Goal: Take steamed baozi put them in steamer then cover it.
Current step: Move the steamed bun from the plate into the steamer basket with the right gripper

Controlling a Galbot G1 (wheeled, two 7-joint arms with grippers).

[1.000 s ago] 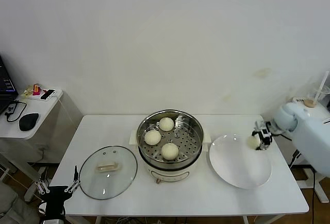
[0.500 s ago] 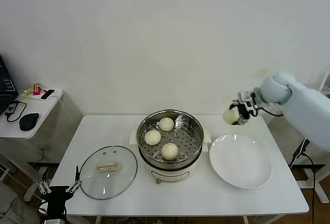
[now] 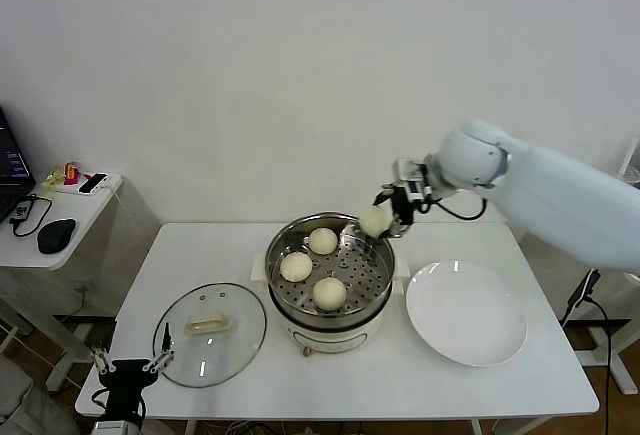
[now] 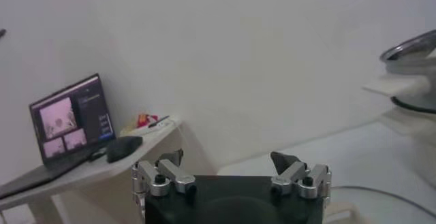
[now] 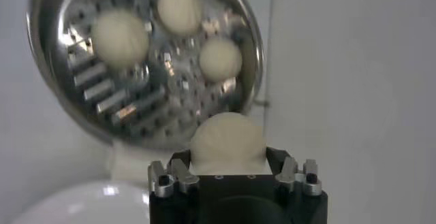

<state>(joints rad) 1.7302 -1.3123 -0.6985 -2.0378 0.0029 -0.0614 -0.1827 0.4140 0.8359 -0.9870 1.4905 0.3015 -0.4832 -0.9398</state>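
Observation:
The steel steamer (image 3: 270, 273) stands mid-table with three steamed baozi on its perforated tray (image 3: 322, 241) (image 3: 296, 267) (image 3: 329, 294). A fourth baozi (image 3: 375, 221) hangs above the steamer's back right rim, and my right gripper (image 3: 379, 221) is shut on it. In the right wrist view that baozi (image 5: 227, 137) fills the right gripper (image 5: 228, 158), with the steamer's tray (image 5: 136, 109) below. The glass cover (image 3: 235, 340) lies flat on the table left of the steamer. My left gripper (image 3: 128, 365) waits open and empty by the table's front left corner; in its own view the left gripper (image 4: 227, 158) holds nothing.
A white plate (image 3: 466, 313) lies bare to the right of the steamer. A low side table (image 3: 60, 225) at far left carries a mouse and small items; the laptop (image 4: 71, 116) shows in the left wrist view. A white wall is close behind the table.
My right gripper has carried the baozi up from the plate's right edge and leftward, to above the steamer's back right rim. The left gripper has shifted slightly to the right.

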